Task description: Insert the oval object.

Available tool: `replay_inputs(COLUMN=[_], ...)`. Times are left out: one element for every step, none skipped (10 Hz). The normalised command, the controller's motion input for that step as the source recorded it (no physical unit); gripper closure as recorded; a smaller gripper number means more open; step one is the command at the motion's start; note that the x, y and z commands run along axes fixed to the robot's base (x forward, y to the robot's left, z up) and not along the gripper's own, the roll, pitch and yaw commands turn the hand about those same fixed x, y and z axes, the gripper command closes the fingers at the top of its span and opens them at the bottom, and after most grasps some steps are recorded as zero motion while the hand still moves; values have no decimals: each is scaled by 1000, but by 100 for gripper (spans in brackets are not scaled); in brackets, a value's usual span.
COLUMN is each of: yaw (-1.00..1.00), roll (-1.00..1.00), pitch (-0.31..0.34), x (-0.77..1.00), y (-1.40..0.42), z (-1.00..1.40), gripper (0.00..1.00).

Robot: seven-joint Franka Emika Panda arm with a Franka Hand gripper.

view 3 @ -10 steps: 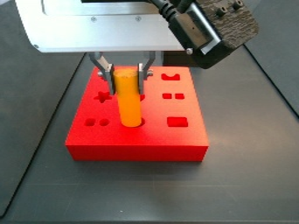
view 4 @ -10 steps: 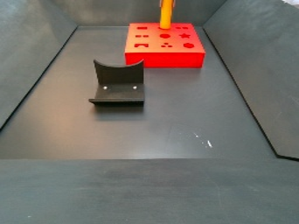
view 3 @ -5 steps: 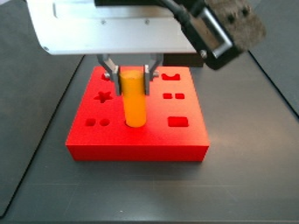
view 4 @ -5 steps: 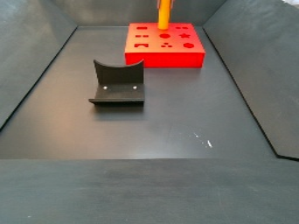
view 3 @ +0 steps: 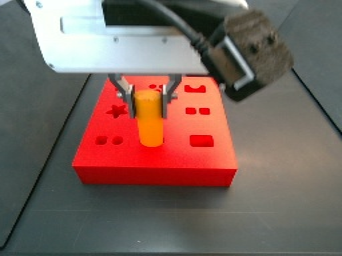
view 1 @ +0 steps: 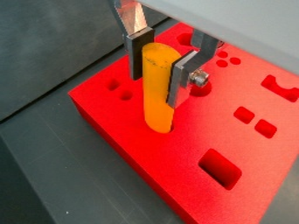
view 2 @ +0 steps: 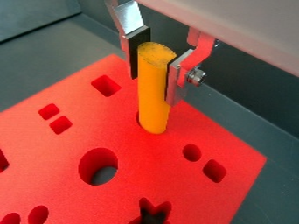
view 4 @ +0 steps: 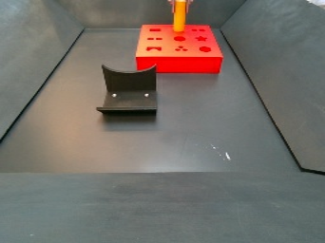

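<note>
The oval object, a smooth orange-yellow peg (view 3: 148, 120), stands upright with its lower end in a hole near the middle of one edge of the red block (view 3: 160, 168). My gripper (view 3: 147, 98) is above the block, shut on the peg's upper part. In both wrist views the dark pads press the peg's sides (view 1: 158, 101) (view 2: 152, 92), with the gripper (view 1: 162, 79) (view 2: 159, 74) straddling its top. In a side view the peg (view 4: 181, 13) shows on the far block (view 4: 178, 63); only the gripper's fingertips are in that frame.
The red block has several other shaped holes around the peg, such as a round one (view 2: 101, 165) and a rectangular one (view 1: 219, 168). A dark grey curved holder (view 4: 127, 91) stands on the dark floor in front of the block. Sloped grey walls (view 4: 38, 85) enclose the floor.
The gripper has come down with the peg, and the peg's top sits lower, so more of it is inside the hole.
</note>
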Motion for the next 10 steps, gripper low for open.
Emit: replay_inputs(yaw=[-77, -60, -34, -31, -37, -40, -49, -43, 0, 0], roll=[71, 50, 51, 56, 61, 63, 66, 71, 46, 0], pitch=[-96, -117, -120, -123, -106, -99, -120, -124, -170, 0], x=[0, 0, 0, 0, 0, -11, 0, 0, 0, 0], y=[-89, -51, -23, -11, -9, -9, -14, 0, -43, 0], z=[-1000, -1000, -1000, -1000, -1000, -1000, -1000, -1000, -709, 0], gripper=[100, 100, 100, 100, 100, 100, 100, 100, 100, 100])
